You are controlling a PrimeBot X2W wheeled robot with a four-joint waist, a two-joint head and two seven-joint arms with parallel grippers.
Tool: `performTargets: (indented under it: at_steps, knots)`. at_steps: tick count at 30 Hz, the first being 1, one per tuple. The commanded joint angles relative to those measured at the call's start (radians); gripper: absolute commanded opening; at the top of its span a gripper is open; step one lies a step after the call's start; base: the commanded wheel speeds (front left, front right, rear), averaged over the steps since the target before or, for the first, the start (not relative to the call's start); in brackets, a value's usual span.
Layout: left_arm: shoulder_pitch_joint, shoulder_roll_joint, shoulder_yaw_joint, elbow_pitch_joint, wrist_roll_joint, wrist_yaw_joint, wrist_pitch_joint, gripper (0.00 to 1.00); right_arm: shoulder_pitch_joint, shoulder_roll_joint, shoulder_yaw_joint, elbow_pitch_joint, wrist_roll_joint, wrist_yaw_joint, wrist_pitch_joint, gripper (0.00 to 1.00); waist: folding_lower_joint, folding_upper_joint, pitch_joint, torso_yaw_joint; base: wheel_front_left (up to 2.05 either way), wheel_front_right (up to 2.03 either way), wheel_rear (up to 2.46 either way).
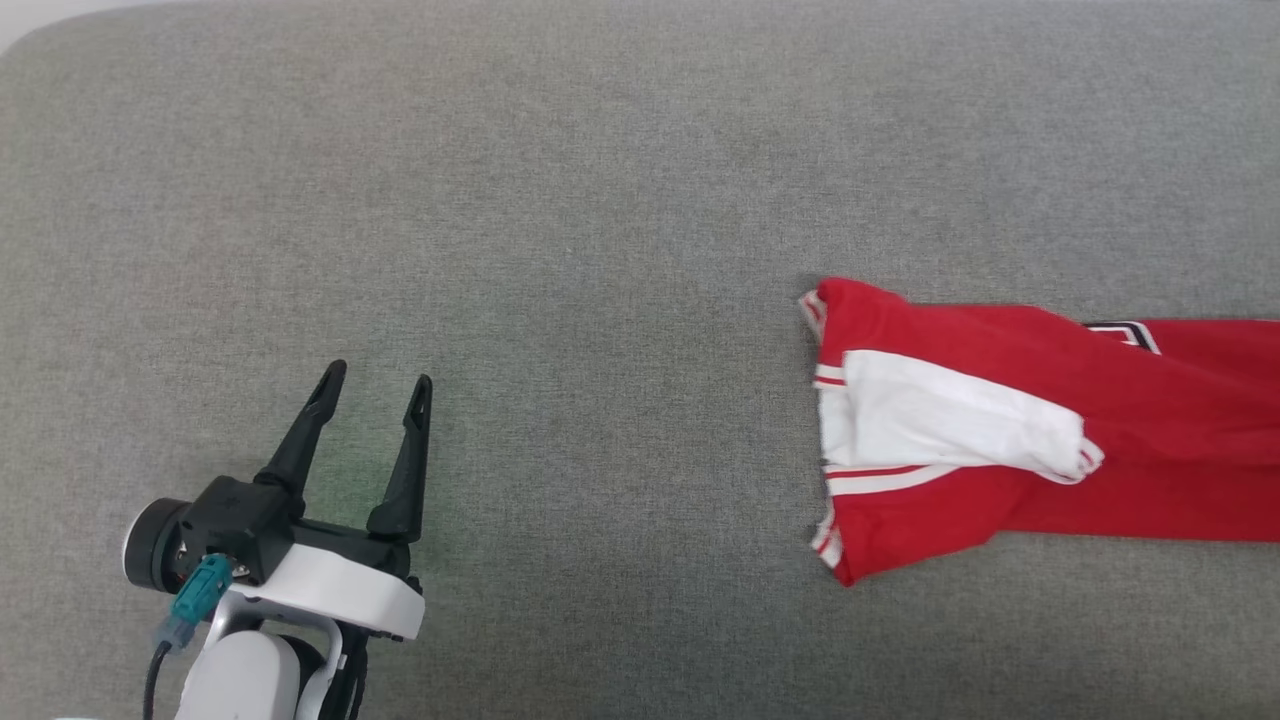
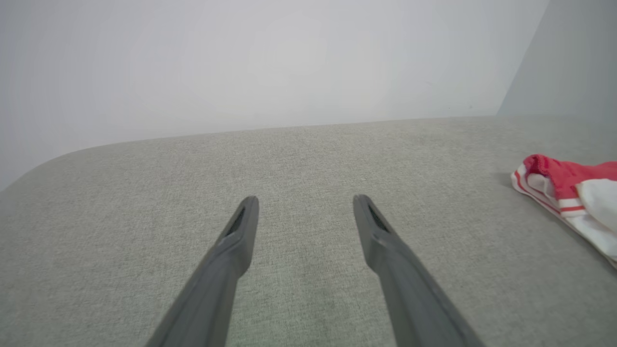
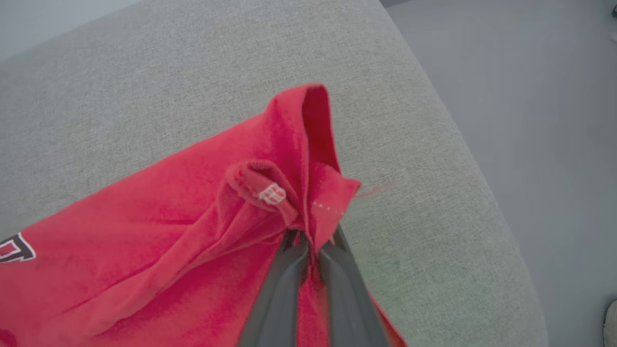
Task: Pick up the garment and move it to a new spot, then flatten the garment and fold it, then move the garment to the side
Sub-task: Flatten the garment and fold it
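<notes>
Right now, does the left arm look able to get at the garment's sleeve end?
Probably yes. The left gripper is open and holds nothing, and bare grey cushion lies between it and the garment. Nothing blocks the way, though the reach looks long.

You are not getting a whole word or number to read anywhere. On the red jersey-style shirt with white sleeves and red-and-white striped trim, a black, white-outlined scrap of lettering is peeking out at a fold in the head view, too cut off to tell which letter it is. In the right wrist view, a corner of lettering in the same black and white is showing at the left edge, equally unreadable. A small white stitched mark is sitting on a rolled red fold there, too blurred to make out.
</notes>
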Motion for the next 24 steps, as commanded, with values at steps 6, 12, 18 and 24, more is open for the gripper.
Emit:
performTargets:
  at_steps: [6,12,18,24]
  knots:
    - [-0.006,0.0,-0.008,0.009,-0.007,0.003,-0.005,1.0,0.005,0.013,-0.031,-0.006,-0.017,-0.003,0.001,0.0,0.0,0.0,-0.011,-0.001,0.0,0.0,0.0]
    - [0.006,0.006,0.002,0.018,-0.001,0.003,-0.005,1.0,0.028,0.045,0.027,-0.08,-0.008,-0.002,0.023,0.0,0.0,0.0,-0.031,0.002,0.0,0.0,0.0]
    - [0.025,0.011,-0.005,0.005,0.016,0.003,-0.005,1.0,0.032,0.094,0.113,-0.209,0.026,-0.002,0.065,0.0,0.0,0.0,-0.049,0.005,0.0,0.0,0.0]
    - [0.036,0.007,-0.008,-0.009,0.002,0.003,-0.005,1.0,0.039,0.128,0.244,-0.334,0.018,-0.002,0.09,0.0,0.0,0.0,-0.067,0.021,0.0,0.0,0.0]
